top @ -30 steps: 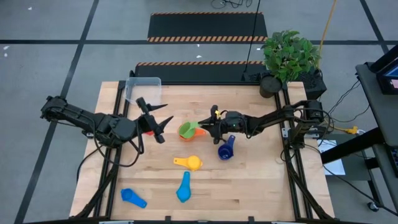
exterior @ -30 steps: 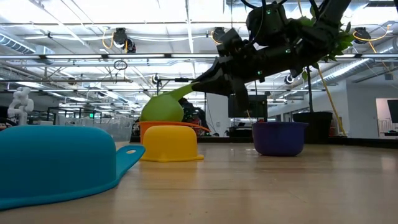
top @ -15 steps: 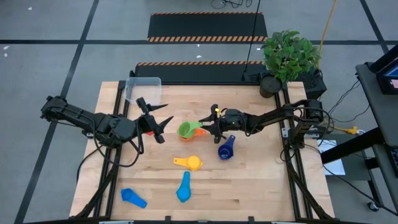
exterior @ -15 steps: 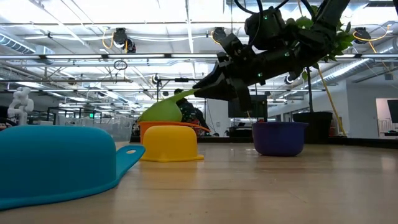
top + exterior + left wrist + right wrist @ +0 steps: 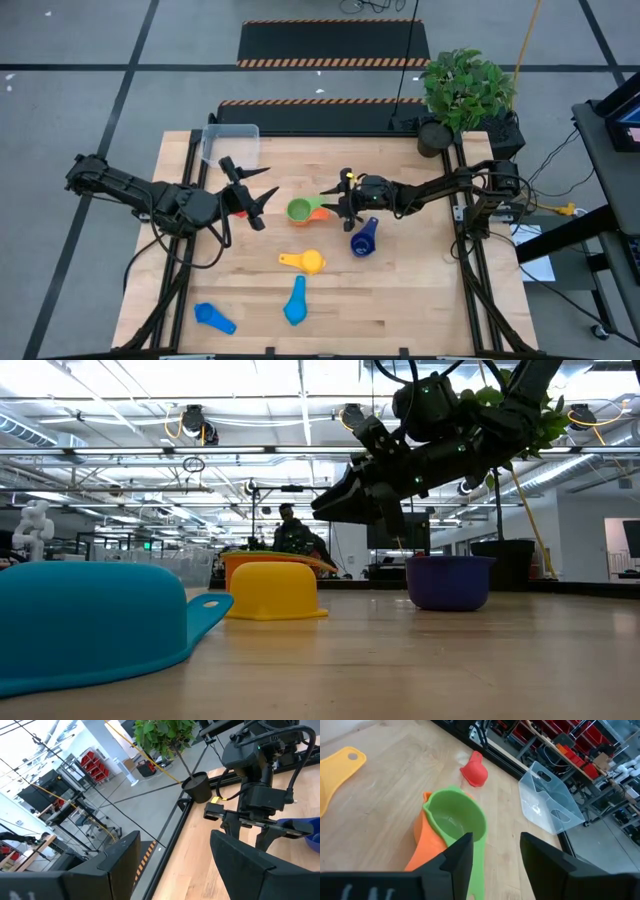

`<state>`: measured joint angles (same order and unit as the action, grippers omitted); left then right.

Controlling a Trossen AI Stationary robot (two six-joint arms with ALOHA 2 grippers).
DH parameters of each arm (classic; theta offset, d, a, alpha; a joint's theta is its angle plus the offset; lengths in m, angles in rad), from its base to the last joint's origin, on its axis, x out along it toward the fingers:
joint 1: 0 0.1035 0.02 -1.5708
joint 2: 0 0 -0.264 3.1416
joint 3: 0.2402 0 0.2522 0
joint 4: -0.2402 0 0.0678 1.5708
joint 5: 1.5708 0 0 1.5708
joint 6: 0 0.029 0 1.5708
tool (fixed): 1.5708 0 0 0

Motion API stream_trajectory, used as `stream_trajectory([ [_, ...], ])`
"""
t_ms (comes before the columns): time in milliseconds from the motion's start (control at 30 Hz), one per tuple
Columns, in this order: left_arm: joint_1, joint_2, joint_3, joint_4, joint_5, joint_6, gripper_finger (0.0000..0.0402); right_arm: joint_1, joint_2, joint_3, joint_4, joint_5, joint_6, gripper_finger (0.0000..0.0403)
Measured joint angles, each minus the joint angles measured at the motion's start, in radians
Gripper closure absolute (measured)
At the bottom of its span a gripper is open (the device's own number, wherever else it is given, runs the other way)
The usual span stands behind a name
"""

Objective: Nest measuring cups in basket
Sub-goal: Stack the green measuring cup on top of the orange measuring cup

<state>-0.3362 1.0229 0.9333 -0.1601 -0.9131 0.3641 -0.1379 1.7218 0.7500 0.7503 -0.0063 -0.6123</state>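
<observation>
The green measuring cup (image 5: 455,820) sits nested in the orange cup (image 5: 426,845) at mid-table. Its handle (image 5: 478,865) points at my right gripper (image 5: 495,841). That gripper is open, its fingers on either side of the handle and just above it (image 5: 322,510). My left gripper (image 5: 262,204) waits open and raised left of the pair, over the red cup (image 5: 474,772), which lies mouth down. The navy cup (image 5: 362,240), the yellow cup (image 5: 305,262) and two light blue cups (image 5: 295,300) (image 5: 213,318) lie nearer the front. The clear basket (image 5: 230,145) stands at the far left corner.
A potted plant (image 5: 462,95) stands past the table's far right corner. Bare wood lies between the nested pair and the basket, and along the right side of the table (image 5: 440,290). A person shows far off in the room behind the table (image 5: 290,530).
My right gripper has opened and rolled a little about its own line, staying in place. The green cup, held tilted by its handle above the orange cup, has dropped free and now sits level inside it.
</observation>
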Motion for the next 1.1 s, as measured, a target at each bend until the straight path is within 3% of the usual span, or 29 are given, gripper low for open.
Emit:
stream_trajectory([
  [367, 0.000, 0.000, 0.000, 0.000, 0.000, 0.000, 0.0158, 0.000, -0.018, 0.000, -0.012, 0.001, 0.063, 0.0238],
  [533, 0.000, 0.000, 0.000, 0.000, 0.000, -0.001, 0.0158, -0.001, -0.066, 0.002, -0.028, 0.010, 0.248, 0.0238],
  [833, 0.004, 0.000, 0.000, 0.021, 0.035, 0.000, 0.0158, 0.013, -0.122, 0.156, -0.421, 0.041, 0.424, 0.0200],
  [933, 0.014, 0.000, 0.000, 0.042, 0.080, 0.002, 0.0158, 0.016, -0.115, 0.178, -0.403, 0.122, 0.433, 0.0192],
  [1033, 0.027, 0.000, 0.000, 0.055, 0.130, -0.001, 0.0158, 0.011, -0.101, 0.177, -0.298, 0.334, 0.451, 0.0192],
  [1100, 0.033, 0.000, 0.000, 0.058, 0.147, -0.005, 0.0158, -0.002, -0.091, 0.169, -0.267, 0.403, 0.447, 0.0197],
])
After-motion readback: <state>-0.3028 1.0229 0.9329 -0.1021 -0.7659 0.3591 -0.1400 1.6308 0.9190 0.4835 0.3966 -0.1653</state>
